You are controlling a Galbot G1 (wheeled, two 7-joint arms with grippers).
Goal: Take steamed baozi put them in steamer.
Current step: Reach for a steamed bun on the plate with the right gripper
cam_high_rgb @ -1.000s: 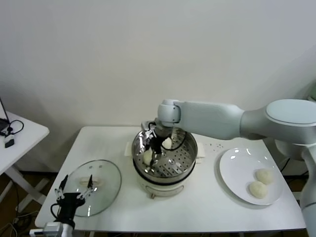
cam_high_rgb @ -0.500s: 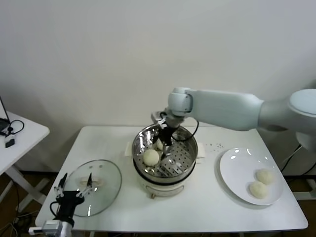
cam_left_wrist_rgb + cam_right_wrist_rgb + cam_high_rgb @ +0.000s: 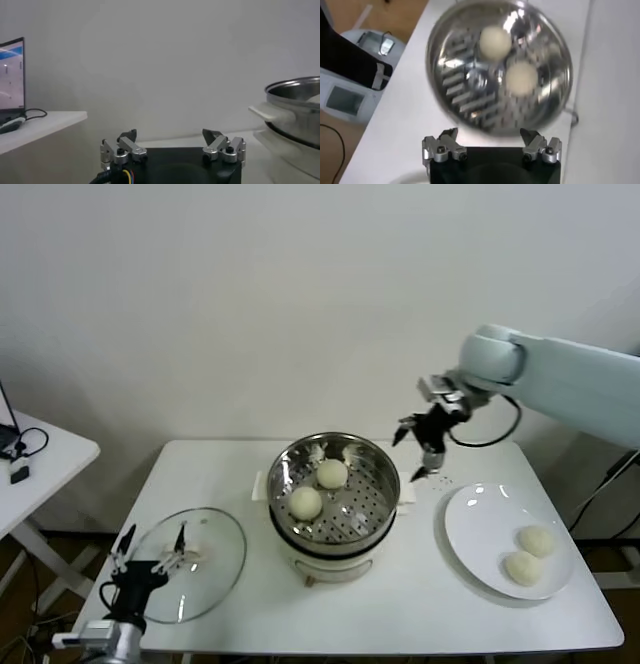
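Two baozi in the steamer, two on the plate.

The steamer (image 3: 334, 492) sits at frame centre holding two steamed baozi (image 3: 331, 473); two more lie on the white plate (image 3: 480, 524) at lower right. The right gripper (image 3: 424, 446) hangs empty, jaws spread, right of the steamer above the table (image 3: 420, 604). The left gripper (image 3: 150, 544), jaws spread, idles at lower left by the glass lid (image 3: 215, 559).

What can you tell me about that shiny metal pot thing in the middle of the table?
The round shiny steel steamer basket sits upright on a white electric cooker base, near the middle of the white table. Its walls are polished and mirror-like; its flat floor is pierced with rows of holes and slots. It is uncovered. Two smooth cream-white dough buns rest on the floor inside, close together. No end effector touches it.
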